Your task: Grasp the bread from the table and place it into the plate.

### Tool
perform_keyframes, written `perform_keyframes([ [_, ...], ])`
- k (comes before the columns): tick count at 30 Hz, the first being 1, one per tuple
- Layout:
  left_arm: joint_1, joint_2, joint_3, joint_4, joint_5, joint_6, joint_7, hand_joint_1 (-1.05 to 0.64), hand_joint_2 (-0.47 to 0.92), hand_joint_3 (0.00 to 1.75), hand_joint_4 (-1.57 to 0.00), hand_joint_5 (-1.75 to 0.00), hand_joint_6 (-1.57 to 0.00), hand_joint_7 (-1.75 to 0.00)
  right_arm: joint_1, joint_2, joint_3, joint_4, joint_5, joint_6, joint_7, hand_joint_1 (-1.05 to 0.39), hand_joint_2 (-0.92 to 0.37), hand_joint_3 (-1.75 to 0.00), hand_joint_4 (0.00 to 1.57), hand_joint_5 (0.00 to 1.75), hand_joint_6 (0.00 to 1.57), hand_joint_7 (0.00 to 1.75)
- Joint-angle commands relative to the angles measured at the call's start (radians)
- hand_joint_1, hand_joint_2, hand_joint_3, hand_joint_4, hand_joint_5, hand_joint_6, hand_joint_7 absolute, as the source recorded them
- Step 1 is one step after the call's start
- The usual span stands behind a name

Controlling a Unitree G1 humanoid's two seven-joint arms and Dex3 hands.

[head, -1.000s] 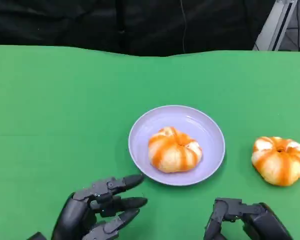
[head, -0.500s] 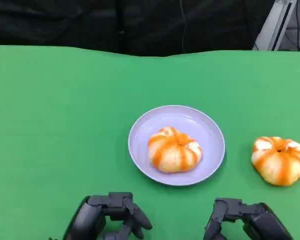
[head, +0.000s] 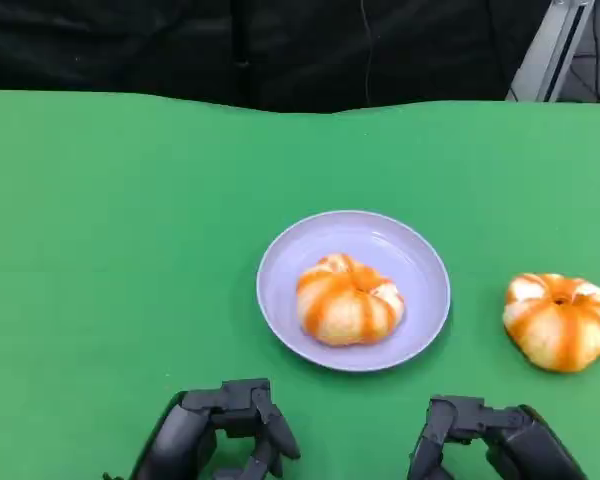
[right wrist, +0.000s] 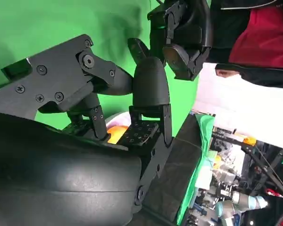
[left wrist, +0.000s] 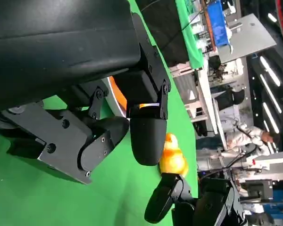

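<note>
Both hands low at the near tabletop edge, fingers curled in, holding nothing.
Your left hand sits just short of the plate, which carries one bread; your right hand lies near the loose bread on the green tabletop.

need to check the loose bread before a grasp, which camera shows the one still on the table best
The head view: the bread on the table sits whole and unblocked, to the right of the plate. The left wrist view gives a good part of it past that robot hand's fingers. In the right wrist view an orange patch peeks between fingers; which bread it is, I cannot tell.
</note>
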Motion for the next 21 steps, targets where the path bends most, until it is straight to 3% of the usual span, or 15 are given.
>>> perform_keyframes([
  [1,0.0,0.011,-0.003,0.008,-0.018,-0.02,-0.001,-0.1,0.48,1.2,-0.86,-1.58,-0.91,-1.27,0.004,-0.014,-0.004,0.004,0.01,-0.005,0.004,-0.25,-0.65,-0.86,0.78,1.56,0.77,1.34],
  [21,-0.012,0.001,-0.022,-0.004,-0.017,-0.015,0.009,-0.1,0.48,1.17,-0.84,-1.55,-0.9,-1.27,-0.001,-0.013,-0.01,0.008,0.012,-0.008,0.012,-0.26,-0.65,-0.86,0.79,1.54,0.78,1.32],
])
